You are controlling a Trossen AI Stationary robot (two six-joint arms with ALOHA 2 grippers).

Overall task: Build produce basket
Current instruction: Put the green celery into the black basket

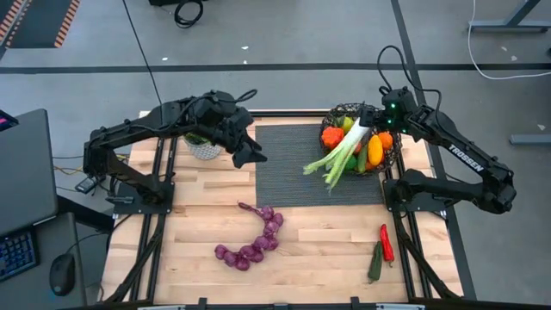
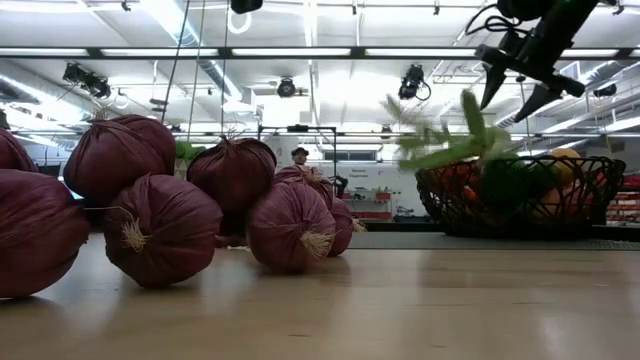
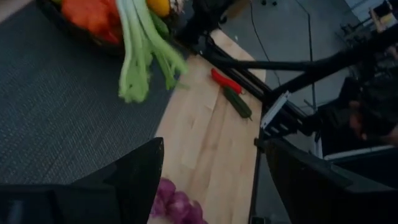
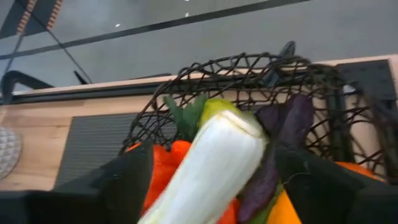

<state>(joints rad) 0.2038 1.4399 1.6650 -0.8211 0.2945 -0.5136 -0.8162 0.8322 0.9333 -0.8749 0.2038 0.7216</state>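
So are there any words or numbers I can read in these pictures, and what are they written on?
"TROSSEN": white letters on the right arm, seen from above.
In the low view, the signs on the far wall of the room are too small and blurred to read.
Nothing else readable: no words on the basket, the produce or the table.

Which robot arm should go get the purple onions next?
Probably the left. The left gripper hovers open and empty over the mat's edge, nearer the purple onion string. The right gripper is over the basket, its open fingers either side of the leek.
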